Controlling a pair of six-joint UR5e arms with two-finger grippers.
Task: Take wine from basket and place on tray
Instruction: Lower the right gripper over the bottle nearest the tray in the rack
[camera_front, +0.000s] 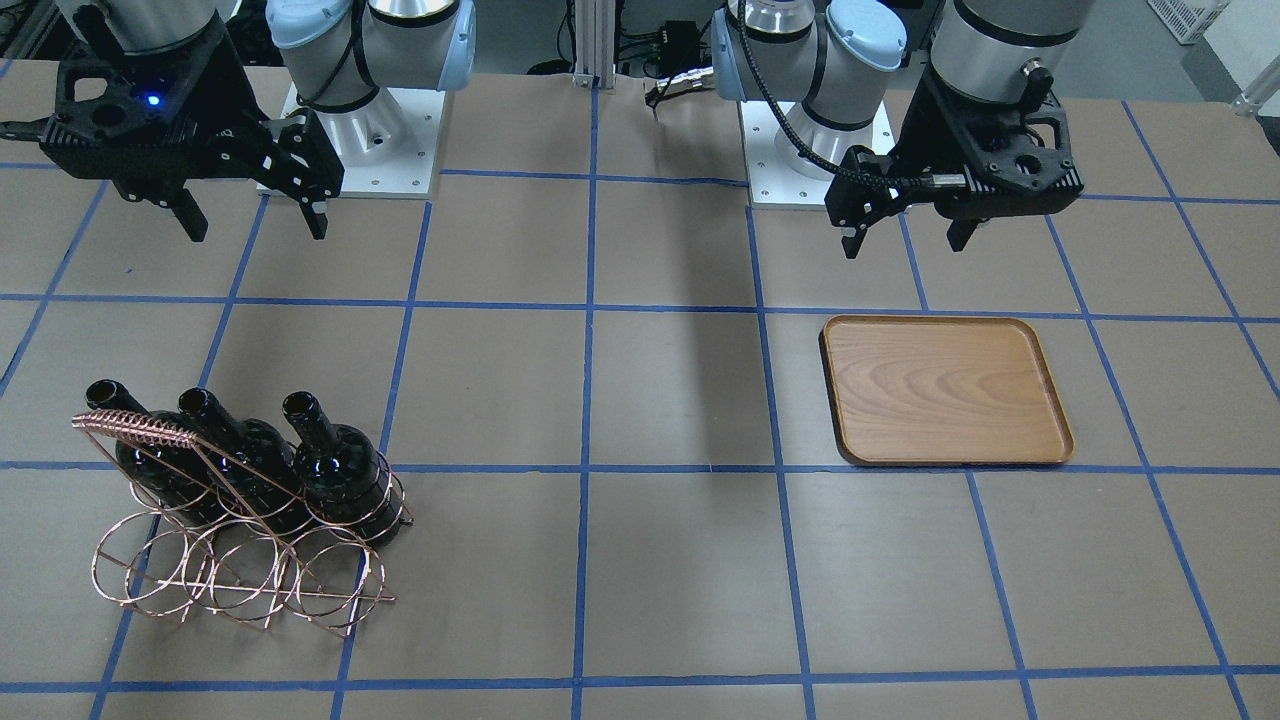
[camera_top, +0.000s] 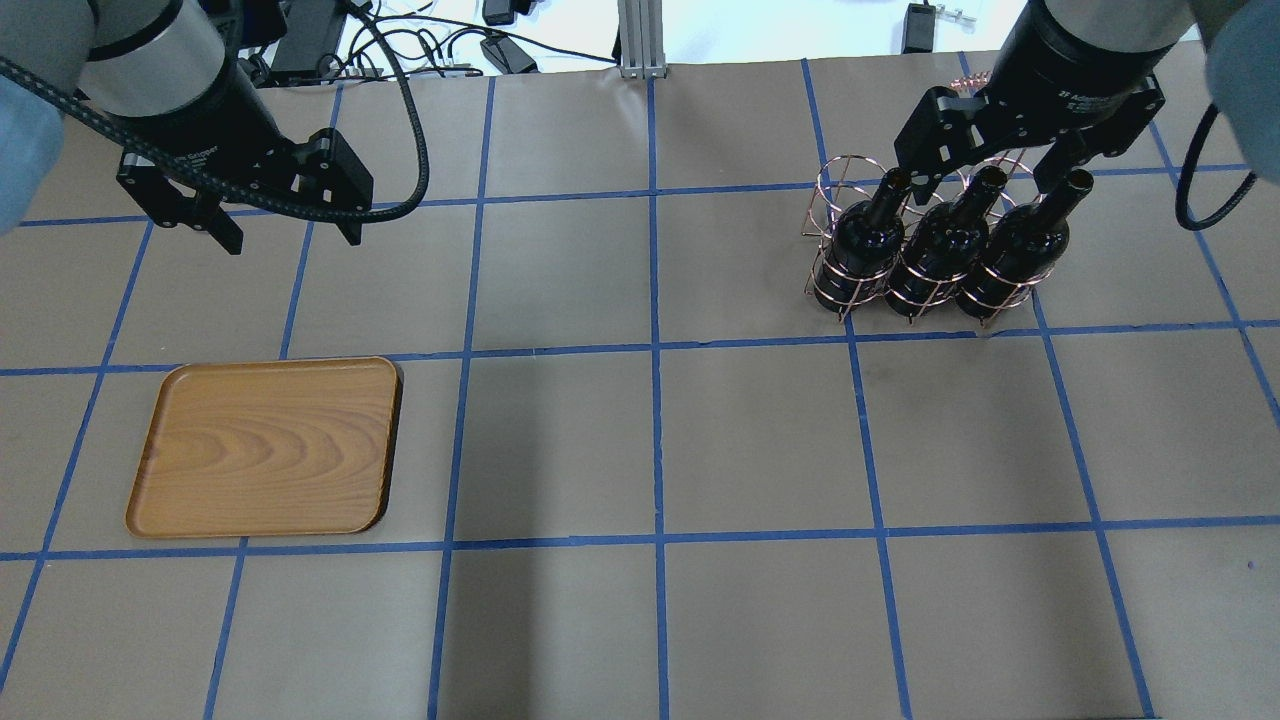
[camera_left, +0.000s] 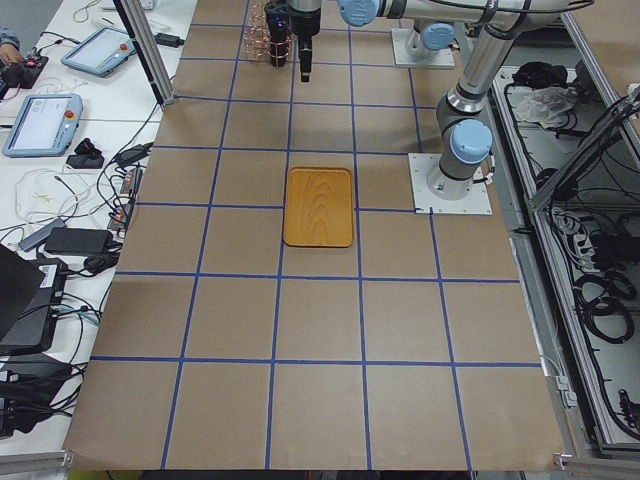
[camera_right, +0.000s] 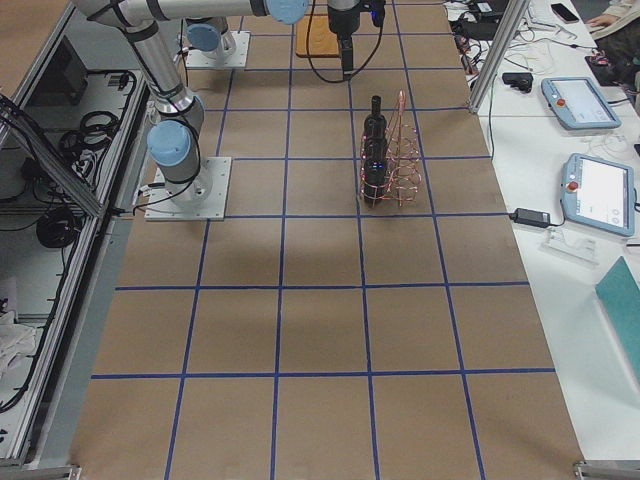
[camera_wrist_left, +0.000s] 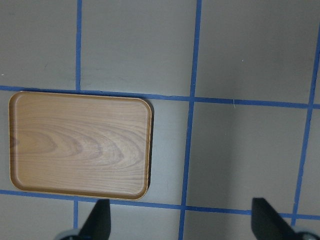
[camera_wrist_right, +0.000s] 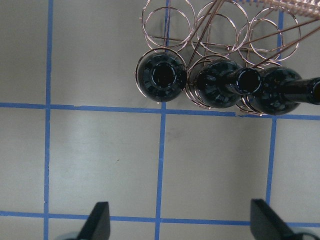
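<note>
Three glossy near-black glass wine bottles (camera_front: 340, 472) are seen ungrasped in the copper-coloured wire basket (camera_front: 240, 585). The right gripper (camera_front: 255, 225) and left gripper (camera_front: 905, 242) are both spread wide. Next, a neck must be clasped by the right.

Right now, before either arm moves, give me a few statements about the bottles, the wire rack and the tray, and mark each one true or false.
1. Three wine bottles sit in the basket. True.
2. The tray already holds a bottle. False: the tray is bare.
3. The left gripper and the right gripper are both open and hold nothing. True.
4. The bottles fill both rows of the basket. False: all three are in the row nearer the robot, and the other row is empty.
5. The tray lies on the left arm's side of the table, the basket on the right arm's. True.
</note>
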